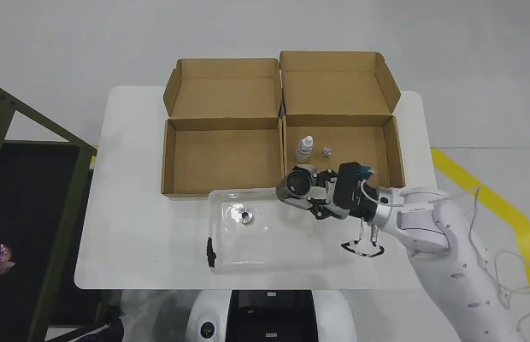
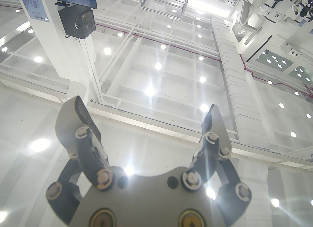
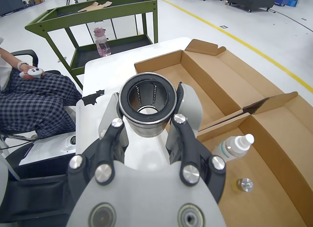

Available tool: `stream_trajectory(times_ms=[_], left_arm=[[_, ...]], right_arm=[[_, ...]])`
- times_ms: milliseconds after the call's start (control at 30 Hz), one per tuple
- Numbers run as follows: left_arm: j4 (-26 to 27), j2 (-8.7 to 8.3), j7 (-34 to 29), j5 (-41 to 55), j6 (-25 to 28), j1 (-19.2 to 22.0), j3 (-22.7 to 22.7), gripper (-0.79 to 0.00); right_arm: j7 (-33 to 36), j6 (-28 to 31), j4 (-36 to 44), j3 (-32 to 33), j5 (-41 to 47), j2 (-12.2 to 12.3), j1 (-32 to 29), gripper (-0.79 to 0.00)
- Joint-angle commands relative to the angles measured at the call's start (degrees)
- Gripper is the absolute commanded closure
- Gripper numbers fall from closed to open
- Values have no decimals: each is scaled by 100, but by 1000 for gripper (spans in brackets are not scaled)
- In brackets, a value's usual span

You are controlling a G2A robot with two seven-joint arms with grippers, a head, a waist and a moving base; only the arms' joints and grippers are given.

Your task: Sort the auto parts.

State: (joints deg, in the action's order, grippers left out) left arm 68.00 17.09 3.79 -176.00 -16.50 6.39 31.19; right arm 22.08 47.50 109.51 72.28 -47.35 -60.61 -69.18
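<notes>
My right gripper [image 3: 148, 113] is shut on a steel linear bearing [image 3: 147, 105] with a black end ring, held upright. From above, the right gripper [image 1: 301, 186] carries the bearing [image 1: 296, 182] over the near wall of the boxes, between the clear tray [image 1: 220, 256] and the right cardboard box [image 1: 393, 158]. That box holds a small white bottle [image 1: 306, 147] [image 3: 232, 146] and a short metal cylinder [image 1: 327, 150] [image 3: 245, 184]. A round metal part [image 1: 244, 215] lies in the tray. The left cardboard box [image 1: 220, 158] has a bare floor. My left gripper [image 2: 146, 118] points up at the ceiling, open.
A green metal cart [image 3: 93, 17] stands beyond the table's left side, with a pink bottle [image 3: 102, 42] on its shelf. Both boxes have lids folded back at the table's far side. A black tape scrap [image 3: 94, 97] sticks to the tray's end.
</notes>
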Motion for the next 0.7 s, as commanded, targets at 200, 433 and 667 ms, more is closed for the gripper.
stream_trajectory(times_ms=[200,433,667], left_arm=[[0,0,0,0,0,0,0,-785],[0,0,0,0,0,0,0,-785],[0,0,0,0,0,0,0,-785]], right_arm=[[-40,14,-106,29,261,20,56,0],[-56,46,-93,27,349,38,48,0],[-11,-109,-17,-235,101,13,150,0]])
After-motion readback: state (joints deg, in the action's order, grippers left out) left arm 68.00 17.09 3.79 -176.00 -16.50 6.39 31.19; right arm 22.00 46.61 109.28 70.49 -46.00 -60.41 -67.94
